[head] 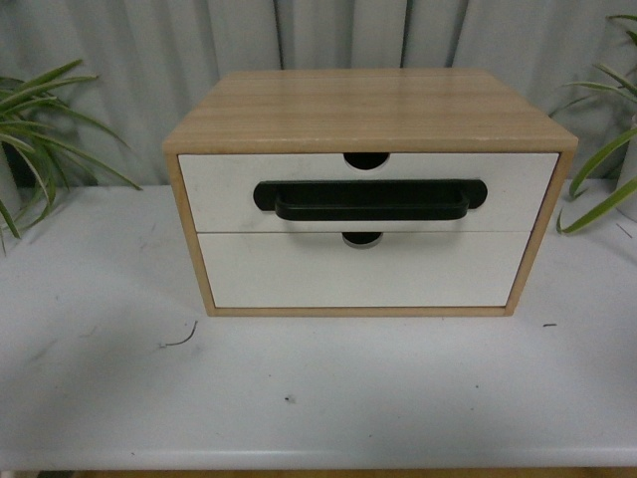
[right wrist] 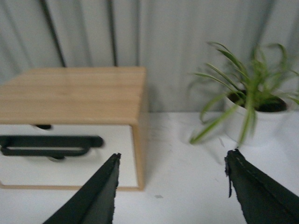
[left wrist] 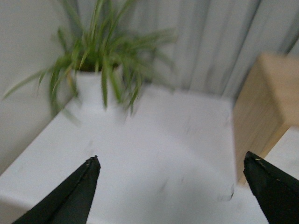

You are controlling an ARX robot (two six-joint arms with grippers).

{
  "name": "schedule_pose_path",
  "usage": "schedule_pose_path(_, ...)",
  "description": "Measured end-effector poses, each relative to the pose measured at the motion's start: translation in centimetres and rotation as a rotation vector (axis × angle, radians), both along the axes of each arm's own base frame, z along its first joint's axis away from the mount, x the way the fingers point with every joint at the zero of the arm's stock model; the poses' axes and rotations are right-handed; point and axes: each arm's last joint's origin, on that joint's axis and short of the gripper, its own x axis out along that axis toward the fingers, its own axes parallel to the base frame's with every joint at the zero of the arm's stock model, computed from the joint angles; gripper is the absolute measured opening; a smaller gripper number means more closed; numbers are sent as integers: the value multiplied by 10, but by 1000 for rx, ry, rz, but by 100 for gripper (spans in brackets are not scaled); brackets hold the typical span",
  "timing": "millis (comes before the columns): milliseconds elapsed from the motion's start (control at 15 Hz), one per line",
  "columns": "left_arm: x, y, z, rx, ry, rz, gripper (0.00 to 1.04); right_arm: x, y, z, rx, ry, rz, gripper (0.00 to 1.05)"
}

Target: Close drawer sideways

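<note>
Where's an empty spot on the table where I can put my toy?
Biggest bare patch: the table in front of the cabinet, up to the near edge. Smaller gaps flank it, beside the left plant and right plant, where leaves crowd in.

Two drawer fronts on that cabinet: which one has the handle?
The upper drawer: a long black bar handle runs across its white front. The lower drawer is plain white, with only a notch in its top edge.
</note>
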Motion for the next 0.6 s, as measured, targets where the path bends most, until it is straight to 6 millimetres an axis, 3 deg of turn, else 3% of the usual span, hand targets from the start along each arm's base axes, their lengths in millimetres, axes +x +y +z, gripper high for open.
schedule_pose_path(133,-34,9,-17,61,-183,-167,71,-29,-16,-20,-2,37,-94,50)
schedule_pose_path(267,-37,-3,-32,79,-199,-302,48,-59,-13,-24,-2,-20,-62,25)
schedule_pose_path(400,-45,-7,-55,64,-150,-282,22,-62,-13,-30,-3,-51,-62,1)
schedule_pose_path(467,-48,-9,-56,76,-184,-282,13,-61,-13,-39,-5,-28,-63,2)
schedule_pose_path(600,-49,-10,-54,82,-203,-275,6,-60,-13,-43,-5,-17,-62,2)
